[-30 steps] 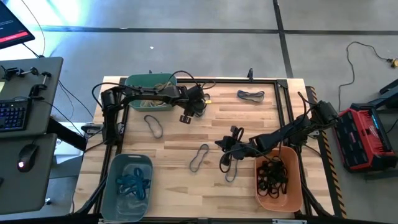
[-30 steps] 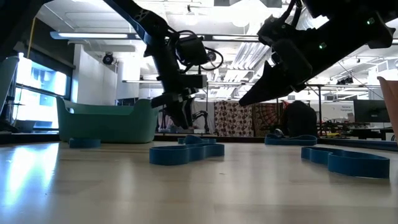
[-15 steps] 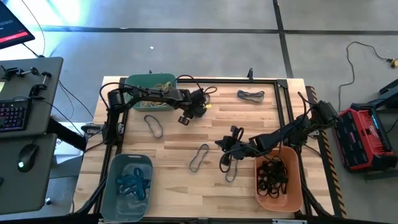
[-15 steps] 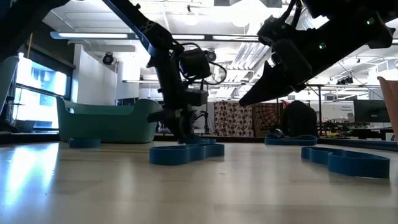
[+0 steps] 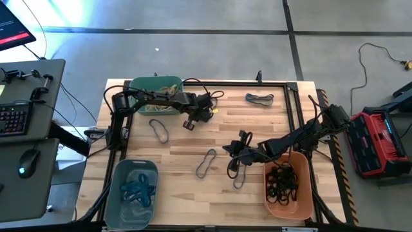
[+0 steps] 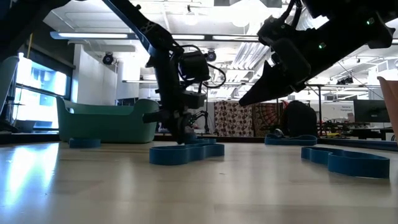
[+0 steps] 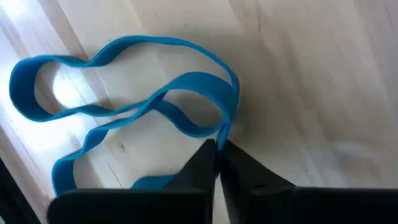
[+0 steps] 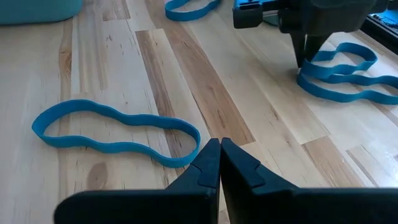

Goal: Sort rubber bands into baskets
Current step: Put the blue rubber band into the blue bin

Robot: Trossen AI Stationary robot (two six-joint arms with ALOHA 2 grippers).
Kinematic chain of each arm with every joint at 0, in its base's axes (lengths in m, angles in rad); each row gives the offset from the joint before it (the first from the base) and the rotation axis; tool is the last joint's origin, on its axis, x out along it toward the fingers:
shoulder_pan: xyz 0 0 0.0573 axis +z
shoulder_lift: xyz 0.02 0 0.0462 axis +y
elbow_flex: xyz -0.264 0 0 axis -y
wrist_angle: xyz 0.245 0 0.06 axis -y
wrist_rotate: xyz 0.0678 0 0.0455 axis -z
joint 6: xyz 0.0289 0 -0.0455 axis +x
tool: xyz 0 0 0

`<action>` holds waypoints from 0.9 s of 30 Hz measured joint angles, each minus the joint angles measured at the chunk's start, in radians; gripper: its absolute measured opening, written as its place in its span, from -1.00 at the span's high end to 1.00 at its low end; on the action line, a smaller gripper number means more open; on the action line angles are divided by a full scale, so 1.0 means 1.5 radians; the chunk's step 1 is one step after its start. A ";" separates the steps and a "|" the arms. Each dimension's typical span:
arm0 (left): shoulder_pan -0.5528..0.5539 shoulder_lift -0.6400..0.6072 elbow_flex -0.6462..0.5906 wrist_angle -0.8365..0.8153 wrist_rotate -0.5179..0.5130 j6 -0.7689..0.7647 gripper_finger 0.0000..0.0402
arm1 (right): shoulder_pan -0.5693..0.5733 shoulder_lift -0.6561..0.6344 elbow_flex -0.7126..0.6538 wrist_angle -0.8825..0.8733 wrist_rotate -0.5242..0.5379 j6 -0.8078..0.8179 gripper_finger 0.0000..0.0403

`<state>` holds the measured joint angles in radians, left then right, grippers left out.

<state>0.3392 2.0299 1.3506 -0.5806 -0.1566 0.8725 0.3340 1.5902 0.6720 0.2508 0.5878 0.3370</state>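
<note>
A blue rubber band (image 7: 124, 93) lies in loops on the wooden table (image 5: 257, 129), with my left gripper (image 7: 217, 146) shut on it just right of the teal-green basket (image 5: 154, 95). In the high view that gripper (image 5: 188, 122) hides the band. The low view shows the band (image 6: 186, 151) flat under the fingers. My right gripper (image 8: 219, 146) hovers shut and empty over the table's middle (image 5: 226, 149), left of the orange basket (image 5: 288, 182). A grey-blue basket (image 5: 134, 187) stands at the near left. My left gripper pinches one strand of the blue band at the bend of a loop (image 7: 225, 127) between its two fingertips. The fingers come from above, pointing down at the table. The rest of the band lies slack on the wood.
More loose bands lie on the table: one by the teal basket (image 5: 159, 131), one in the middle (image 5: 206, 163), one at the far edge (image 5: 259, 98), one near the orange basket (image 5: 237, 177). The baskets hold sorted bands. A black frame rims the table.
My left gripper has come down onto the blue band and shifted a little toward the table's left edge. The band stays flat on the table. My right arm has kept still.
</note>
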 joint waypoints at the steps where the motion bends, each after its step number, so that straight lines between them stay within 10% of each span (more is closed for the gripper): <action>1: -0.001 -0.003 0.000 -0.003 -0.001 -0.005 0.97 | 0.000 0.000 0.000 0.000 0.000 0.000 1.00; 27: -0.240 -0.385 0.000 -0.240 0.089 -0.273 1.00 | -0.001 0.000 0.000 -0.005 0.004 -0.006 1.00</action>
<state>-0.0211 1.4527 1.3502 -0.9400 -0.0232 0.4636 0.3328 1.5898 0.6720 0.2432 0.5938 0.3275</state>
